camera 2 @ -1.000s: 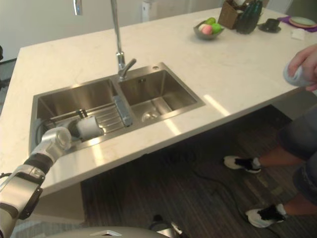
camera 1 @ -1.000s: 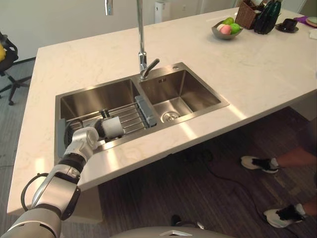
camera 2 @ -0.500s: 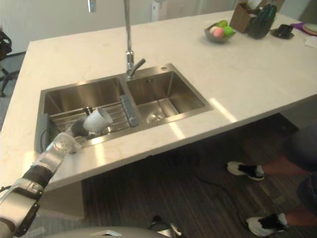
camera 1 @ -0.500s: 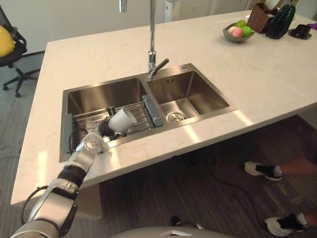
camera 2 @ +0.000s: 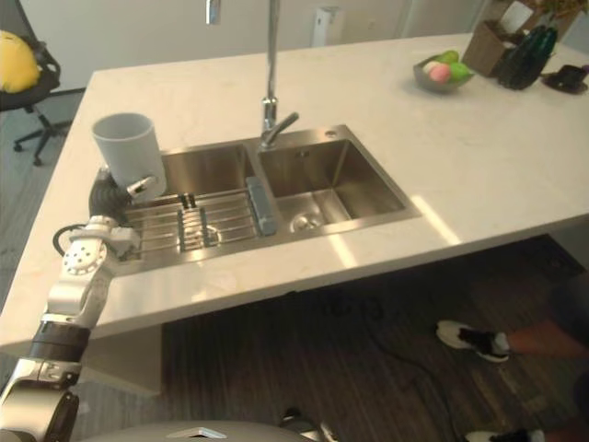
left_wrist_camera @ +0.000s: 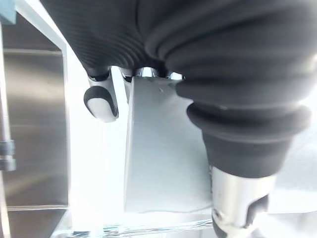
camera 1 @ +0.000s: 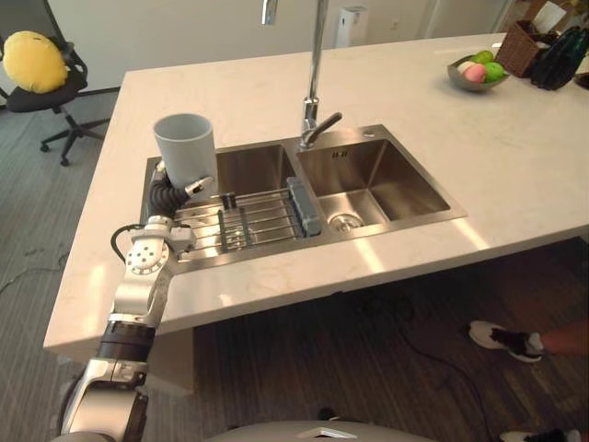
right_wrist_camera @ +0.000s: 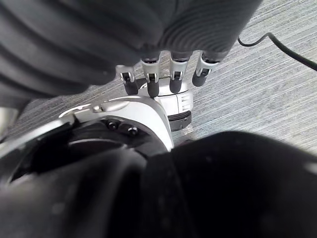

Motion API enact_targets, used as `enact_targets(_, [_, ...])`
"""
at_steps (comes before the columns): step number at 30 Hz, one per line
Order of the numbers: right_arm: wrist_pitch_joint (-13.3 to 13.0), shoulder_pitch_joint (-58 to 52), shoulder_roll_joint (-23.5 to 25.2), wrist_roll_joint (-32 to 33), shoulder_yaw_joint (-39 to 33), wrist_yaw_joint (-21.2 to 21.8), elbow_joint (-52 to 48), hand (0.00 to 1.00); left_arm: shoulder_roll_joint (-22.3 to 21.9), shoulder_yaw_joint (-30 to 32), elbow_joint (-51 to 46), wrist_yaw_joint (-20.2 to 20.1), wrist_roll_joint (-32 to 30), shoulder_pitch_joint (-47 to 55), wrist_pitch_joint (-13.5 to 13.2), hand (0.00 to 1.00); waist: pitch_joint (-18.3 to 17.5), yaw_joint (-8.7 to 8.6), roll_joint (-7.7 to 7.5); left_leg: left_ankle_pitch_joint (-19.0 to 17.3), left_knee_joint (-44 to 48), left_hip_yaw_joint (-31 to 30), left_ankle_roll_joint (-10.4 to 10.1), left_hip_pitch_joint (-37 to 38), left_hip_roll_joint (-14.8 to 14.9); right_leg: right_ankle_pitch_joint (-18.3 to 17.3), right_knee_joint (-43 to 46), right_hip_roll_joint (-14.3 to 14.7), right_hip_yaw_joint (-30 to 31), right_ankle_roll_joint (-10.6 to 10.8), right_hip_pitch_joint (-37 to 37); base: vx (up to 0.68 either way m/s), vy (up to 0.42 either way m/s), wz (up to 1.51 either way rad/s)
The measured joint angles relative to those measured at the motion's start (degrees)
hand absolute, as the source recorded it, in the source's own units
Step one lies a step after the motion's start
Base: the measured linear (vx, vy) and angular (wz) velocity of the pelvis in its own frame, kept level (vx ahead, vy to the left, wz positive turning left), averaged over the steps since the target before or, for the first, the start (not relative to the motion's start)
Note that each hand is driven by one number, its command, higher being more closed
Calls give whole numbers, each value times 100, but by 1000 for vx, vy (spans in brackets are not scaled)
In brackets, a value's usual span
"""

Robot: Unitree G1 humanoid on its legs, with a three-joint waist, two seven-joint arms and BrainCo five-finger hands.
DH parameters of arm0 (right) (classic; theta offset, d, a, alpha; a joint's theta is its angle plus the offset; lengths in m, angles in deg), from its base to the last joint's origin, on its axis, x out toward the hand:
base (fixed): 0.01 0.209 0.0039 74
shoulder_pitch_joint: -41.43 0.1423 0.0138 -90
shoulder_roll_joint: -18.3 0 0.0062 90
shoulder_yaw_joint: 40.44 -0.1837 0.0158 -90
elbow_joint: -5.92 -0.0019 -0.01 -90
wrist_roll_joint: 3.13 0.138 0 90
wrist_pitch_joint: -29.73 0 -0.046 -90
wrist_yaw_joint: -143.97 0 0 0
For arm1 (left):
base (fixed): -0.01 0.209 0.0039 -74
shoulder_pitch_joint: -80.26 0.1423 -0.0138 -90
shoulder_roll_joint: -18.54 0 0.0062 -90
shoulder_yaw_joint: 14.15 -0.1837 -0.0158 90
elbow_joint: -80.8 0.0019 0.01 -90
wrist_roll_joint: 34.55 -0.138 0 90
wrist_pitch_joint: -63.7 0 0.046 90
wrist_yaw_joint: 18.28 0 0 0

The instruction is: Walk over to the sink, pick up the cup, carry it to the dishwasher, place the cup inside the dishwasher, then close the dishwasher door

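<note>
A pale grey cup [camera 1: 185,147] stands upright in the air above the left end of the double sink [camera 1: 396,189]. My left hand [camera 1: 173,192] is shut on its lower part, with the mouth facing up. In the left wrist view the cup's wall [left_wrist_camera: 163,148] lies between the fingers [left_wrist_camera: 101,101] and the thumb [left_wrist_camera: 237,203]. From the right eye, the cup [camera 2: 127,152] shows over the left basin's rim. My right hand [right_wrist_camera: 163,82] hangs low over the grey floor, fingers relaxed and holding nothing.
A wire rack [camera 1: 248,216] lies in the left basin, beside a tall faucet [camera 1: 317,83]. A fruit bowl [camera 1: 477,74] and a basket [camera 1: 517,46] stand at the far right. An office chair with a yellow cushion [camera 1: 37,69] is far left. A person's shoe [camera 1: 506,339] is lower right.
My left hand has lifted the cup off the rack in the sink and turned it upright above the left basin's edge. The camera has swung, shifting the whole scene rightward.
</note>
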Motion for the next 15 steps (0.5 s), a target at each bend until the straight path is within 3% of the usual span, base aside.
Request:
enact_targets(8, [-82, -102, 113, 27, -185, 2, 154, 0, -329, 495, -1121, 260, 230, 768, -415, 100, -59, 281, -119, 23, 0, -174, 16, -4, -21, -25, -30, -20, -197, 7, 115, 4, -12, 13])
enact_targets(15, [-76, -128, 197, 76, -277, -55, 211, 0, -351, 499, -1230, 382, -546, 891, -643, 100, -124, 398, -188, 36, -1, -287, 19, -37, -28, -30, -47, -25, -253, 8, 125, -13, -2, 4])
